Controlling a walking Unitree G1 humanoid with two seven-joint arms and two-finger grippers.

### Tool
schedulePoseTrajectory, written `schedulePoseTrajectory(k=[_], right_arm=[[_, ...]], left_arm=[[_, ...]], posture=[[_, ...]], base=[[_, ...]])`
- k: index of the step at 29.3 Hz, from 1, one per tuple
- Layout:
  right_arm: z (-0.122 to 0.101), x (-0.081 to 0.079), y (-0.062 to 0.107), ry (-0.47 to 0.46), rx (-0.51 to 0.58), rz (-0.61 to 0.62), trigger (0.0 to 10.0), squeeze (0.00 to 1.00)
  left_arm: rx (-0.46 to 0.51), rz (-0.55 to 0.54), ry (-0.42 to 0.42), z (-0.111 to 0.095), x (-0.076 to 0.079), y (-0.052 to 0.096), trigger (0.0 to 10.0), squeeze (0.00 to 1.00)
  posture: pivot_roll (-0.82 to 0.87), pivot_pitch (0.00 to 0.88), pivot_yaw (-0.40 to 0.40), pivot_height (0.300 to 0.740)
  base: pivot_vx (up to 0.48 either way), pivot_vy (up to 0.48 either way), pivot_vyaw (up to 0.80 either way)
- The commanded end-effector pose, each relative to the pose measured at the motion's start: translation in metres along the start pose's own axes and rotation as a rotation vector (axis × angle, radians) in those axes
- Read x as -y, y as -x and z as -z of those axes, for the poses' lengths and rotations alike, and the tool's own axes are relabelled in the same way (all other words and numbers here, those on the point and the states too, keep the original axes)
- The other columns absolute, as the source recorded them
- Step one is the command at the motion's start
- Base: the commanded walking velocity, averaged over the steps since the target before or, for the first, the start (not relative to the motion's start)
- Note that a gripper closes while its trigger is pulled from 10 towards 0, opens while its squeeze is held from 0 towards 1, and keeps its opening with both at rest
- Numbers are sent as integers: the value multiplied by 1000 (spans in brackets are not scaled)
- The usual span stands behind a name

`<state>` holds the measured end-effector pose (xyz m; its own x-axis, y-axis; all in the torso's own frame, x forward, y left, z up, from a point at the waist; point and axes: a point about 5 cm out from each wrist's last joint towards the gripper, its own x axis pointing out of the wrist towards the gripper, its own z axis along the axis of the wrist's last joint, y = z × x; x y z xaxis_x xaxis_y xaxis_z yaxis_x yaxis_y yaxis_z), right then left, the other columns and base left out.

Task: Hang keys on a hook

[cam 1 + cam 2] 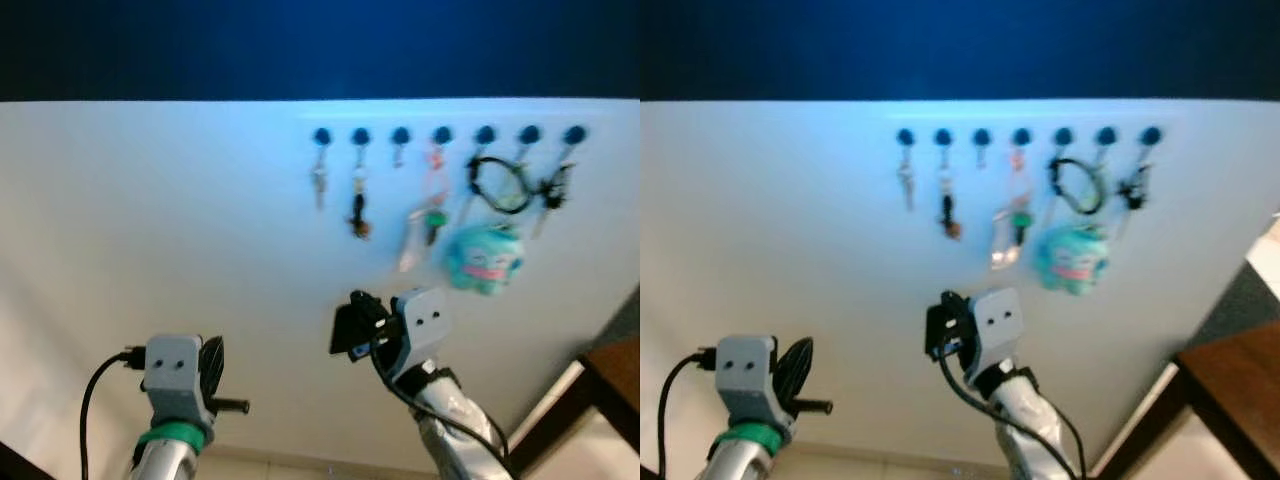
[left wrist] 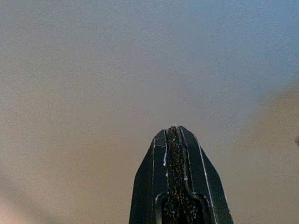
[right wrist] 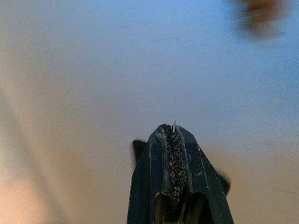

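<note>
A row of seven dark hooks (image 1: 443,135) runs level along the white wall (image 1: 180,230), and from them hang bunches of keys (image 1: 358,205), a black loop (image 1: 498,184) and a turquoise plush charm (image 1: 483,258), some hanging with the long axis at a slant. The right end effector (image 1: 350,325) is raised toward the wall, below the hooks and apart from them, its fingers (image 3: 175,154) pressed together with a small pale sliver showing at the tips, though what that sliver is cannot be told. The left end effector (image 1: 213,368) is held lower and well to the left, its fingers (image 2: 174,158) also together and holding nothing.
</note>
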<state>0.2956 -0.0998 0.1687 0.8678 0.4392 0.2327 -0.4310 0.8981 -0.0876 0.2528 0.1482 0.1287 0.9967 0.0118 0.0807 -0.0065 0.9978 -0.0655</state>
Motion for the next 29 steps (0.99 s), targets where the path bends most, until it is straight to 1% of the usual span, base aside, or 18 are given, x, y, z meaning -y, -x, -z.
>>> schedulePoseTrajectory(k=[1,3,9,10,17,19,20,21,22,24,26,28,29], right_arm=[[2,-2,1,-2,-7,-4,10000,0],[2,-3,1,-1,-7,-5,10000,0],[2,-3,1,-1,-5,-6,10000,0],[2,-3,1,-1,-4,-6,10000,0],[0,-2,-1,-2,4,-7,10000,0],[-10,-5,-6,1,37,-21,10000,0],[-10,-5,-6,1,37,-21,10000,0],[-20,-6,-10,4,72,-29,10000,0],[-20,-6,-10,4,72,-29,10000,0],[-37,-5,-18,8,132,-31,10000,0],[-37,-5,-18,8,132,-31,10000,0],[-50,-2,-23,11,176,-24,10000,0],[-50,-2,-23,11,176,-24,10000,0]], left_arm=[[6,-2,1,-1,-1,2,10000,0],[31,2,4,-5,0,1,10000,0],[37,-3,13,-6,0,1,10000,0],[40,-8,30,-5,0,1,10000,0],[35,-23,32,-5,-3,1,10000,0],[33,-26,23,-5,-3,1,10000,0],[33,-26,23,-5,-3,1,10000,0],[33,-26,21,-5,-3,1,10000,0],[33,-26,21,-5,-3,1,10000,0],[33,-24,20,-5,-3,1,10000,0],[33,-24,20,-5,-3,1,10000,0],[35,-18,22,-4,-2,1,10000,0],[35,-18,22,-4,-2,1,10000,0]], posture=[[-89,46,166,740],[-89,46,166,740],[-89,46,166,740],[-89,46,166,740],[-87,44,165,740],[-87,44,165,740],[-87,44,165,740],[-89,43,166,740],[-89,43,166,740],[-89,43,166,740],[-89,43,166,740],[-90,44,166,740],[-90,44,166,740]], base=[[0,0,0],[0,-480,0],[0,-480,0],[0,0,0],[0,0,0],[0,0,0],[0,0,0],[0,0,0],[0,0,0],[0,0,0],[0,0,0],[0,0,0],[0,0,0]])
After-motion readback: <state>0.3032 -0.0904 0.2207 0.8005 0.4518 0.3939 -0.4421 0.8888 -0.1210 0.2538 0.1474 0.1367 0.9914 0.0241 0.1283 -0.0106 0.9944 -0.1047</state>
